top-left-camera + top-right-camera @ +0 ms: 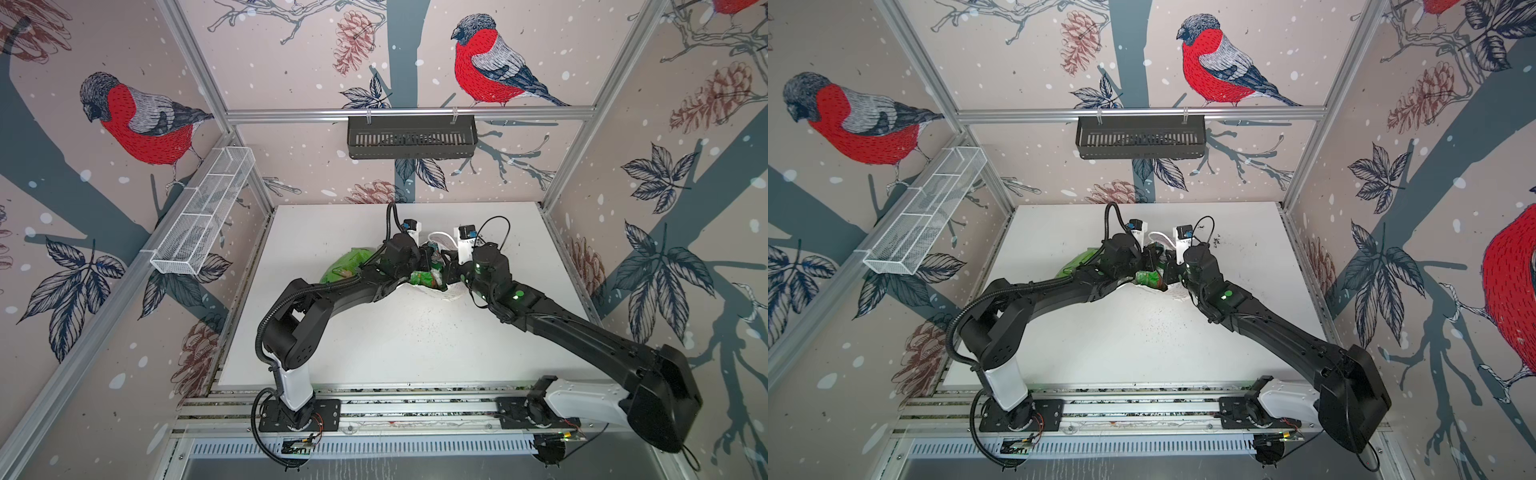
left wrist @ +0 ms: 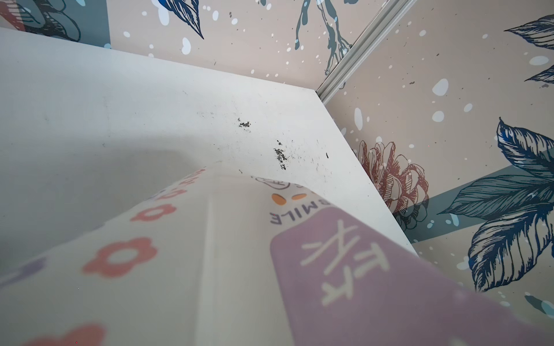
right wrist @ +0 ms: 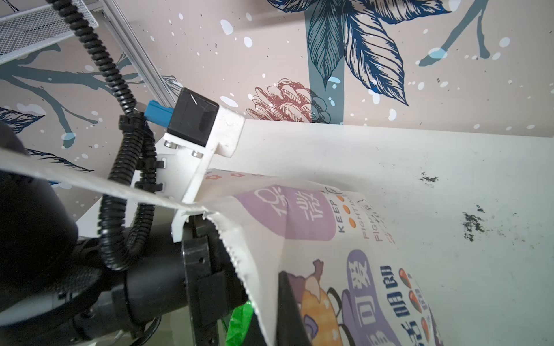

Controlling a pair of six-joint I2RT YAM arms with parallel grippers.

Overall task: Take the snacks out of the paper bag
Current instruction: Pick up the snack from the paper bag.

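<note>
The white paper bag (image 1: 451,294) (image 1: 1177,296) lies mid-table between my two arms, its mouth showing green and mixed snacks (image 1: 424,277) (image 1: 1148,277). Other green snacks (image 1: 347,264) (image 1: 1077,262) lie on the table left of the bag, partly under the left arm. My right gripper (image 3: 272,326) (image 1: 451,266) is shut on the bag's serrated rim, with one black finger (image 3: 290,311) on the printed outer wall (image 3: 329,239). My left gripper (image 1: 428,254) (image 1: 1150,258) sits at the bag's mouth. The bag wall (image 2: 239,284) hides its jaws in the left wrist view. A green packet (image 3: 238,325) shows just inside the rim.
The white table (image 1: 415,340) carries dark crumb marks (image 2: 280,155) near its far right corner. A white mesh basket (image 1: 203,212) hangs on the left wall and a black slotted basket (image 1: 411,137) on the back wall. Both arm bases stand on the front rail.
</note>
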